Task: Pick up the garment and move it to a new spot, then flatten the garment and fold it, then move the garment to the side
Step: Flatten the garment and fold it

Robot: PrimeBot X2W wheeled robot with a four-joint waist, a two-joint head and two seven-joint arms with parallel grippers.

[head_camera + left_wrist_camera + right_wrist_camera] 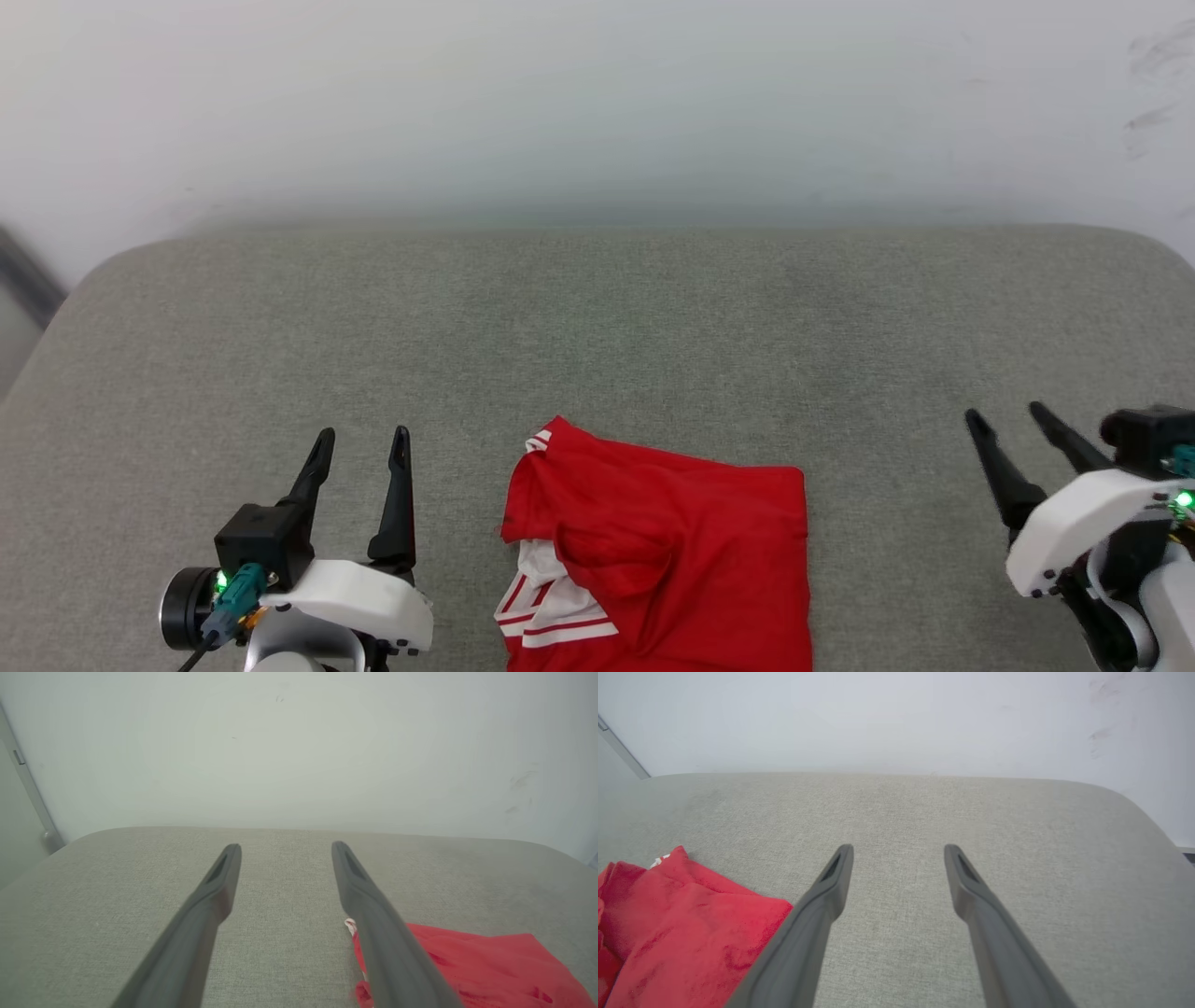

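The left end effector (364, 431) hangs released, the roughly folded red jersey-style shirt with white striped sleeves (672, 532) lies mid-front on the grey padded surface (597, 327), the right end effector (1003, 411) likewise released; moving it aside likely comes next, needing a grip through all layers.

the left gripper (363, 435) sits low on the robot's left, its two dark fingers (400, 485) spread wide, pointing straight ahead and holding nothing. the right gripper (1004, 413) sits low on the right, fingers leaning slightly leftward, equally wide and empty. behind each gripper is a white cover (359, 597).
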